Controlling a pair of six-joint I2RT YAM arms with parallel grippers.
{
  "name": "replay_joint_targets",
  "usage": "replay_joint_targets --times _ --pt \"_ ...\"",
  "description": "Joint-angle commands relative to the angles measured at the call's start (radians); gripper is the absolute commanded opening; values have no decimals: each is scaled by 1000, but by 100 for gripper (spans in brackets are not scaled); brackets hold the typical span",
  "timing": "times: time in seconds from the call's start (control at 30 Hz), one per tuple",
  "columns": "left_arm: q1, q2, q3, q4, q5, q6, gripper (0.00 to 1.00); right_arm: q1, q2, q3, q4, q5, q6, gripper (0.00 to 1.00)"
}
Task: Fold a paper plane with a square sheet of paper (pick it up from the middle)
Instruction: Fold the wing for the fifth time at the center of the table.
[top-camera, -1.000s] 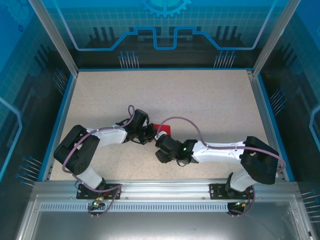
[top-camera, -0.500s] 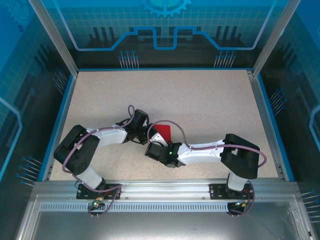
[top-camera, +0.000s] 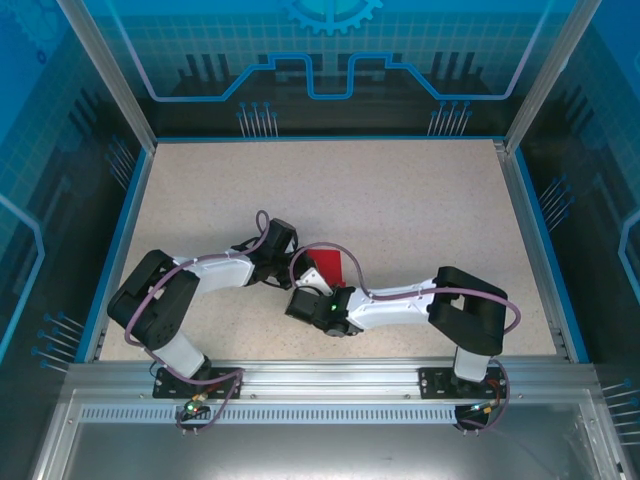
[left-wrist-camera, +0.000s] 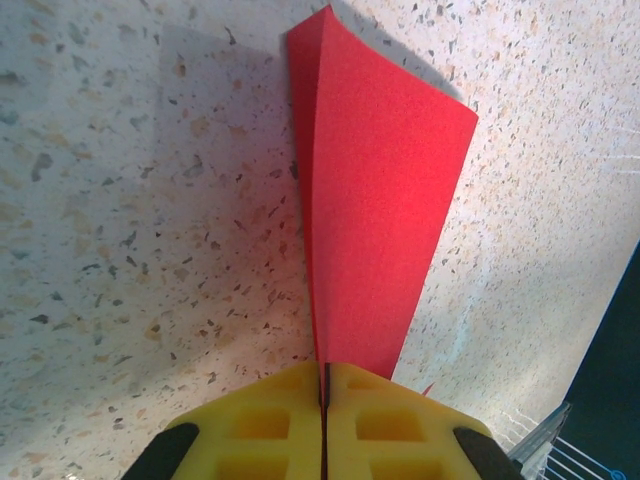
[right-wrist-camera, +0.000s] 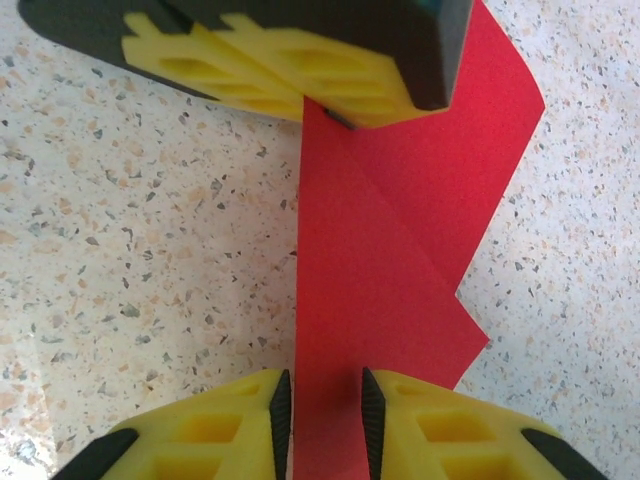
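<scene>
The square sheet of paper (top-camera: 327, 266) is bright red and folded, near the table's middle. In the left wrist view it rises as a creased wedge (left-wrist-camera: 375, 200) from my left gripper (left-wrist-camera: 325, 385), whose yellow jaws are shut on its lower edge. My left gripper (top-camera: 297, 272) sits just left of the sheet. In the right wrist view the folded red paper (right-wrist-camera: 385, 250) runs from the left gripper's fingers (right-wrist-camera: 300, 75) at the top down between the pads of my right gripper (right-wrist-camera: 325, 410). Those jaws stand apart, with a strip of paper in the gap. My right gripper (top-camera: 306, 298) is just below the sheet.
The speckled beige table (top-camera: 420, 210) has a blue rim (top-camera: 128, 230) and transparent blue walls behind it. Both arms bend inward and their wrists nearly meet at the paper. The right arm's elbow (top-camera: 470, 305) sits near the front right edge.
The right arm has swung left and drawn in, bringing its gripper under the paper beside the left gripper. Its jaws have narrowed. The left arm has held still.
</scene>
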Motion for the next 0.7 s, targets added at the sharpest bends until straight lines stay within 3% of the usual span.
replay_joint_targets --times 0.0,0.33,0.67 --pt "-7 -7 27 -28 -4 -7 7 17 31 27 -35 40 23 26" --pt "-7 -10 34 -36 -5 -2 8 16 48 32 -43 58 34 22" --pt "-7 -23 36 -56 -8 8 9 11 35 15 -24 40 44 9"
